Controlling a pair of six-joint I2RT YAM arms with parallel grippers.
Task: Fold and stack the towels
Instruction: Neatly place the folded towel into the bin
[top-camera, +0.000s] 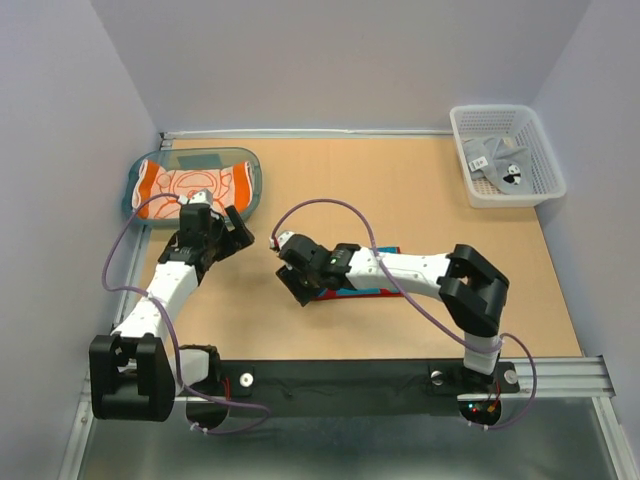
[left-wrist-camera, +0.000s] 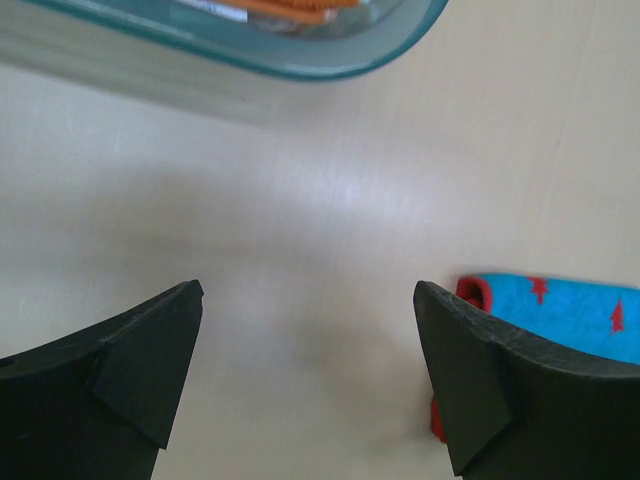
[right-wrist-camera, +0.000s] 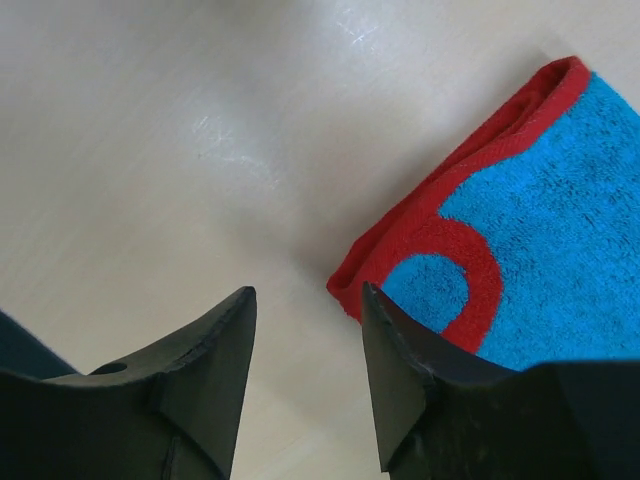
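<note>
On the table, left pincer gapes wide, right pincer half-open beside blue-red towel.

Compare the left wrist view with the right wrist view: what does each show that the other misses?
Left wrist only: the rim of the teal tray with an orange towel inside, at the top of the picture. Right wrist only: a curved red mark on the blue towel, seen close. Both: that red-edged blue towel lying on the tan table, and an open, empty hand, the left hand and the right hand.
</note>
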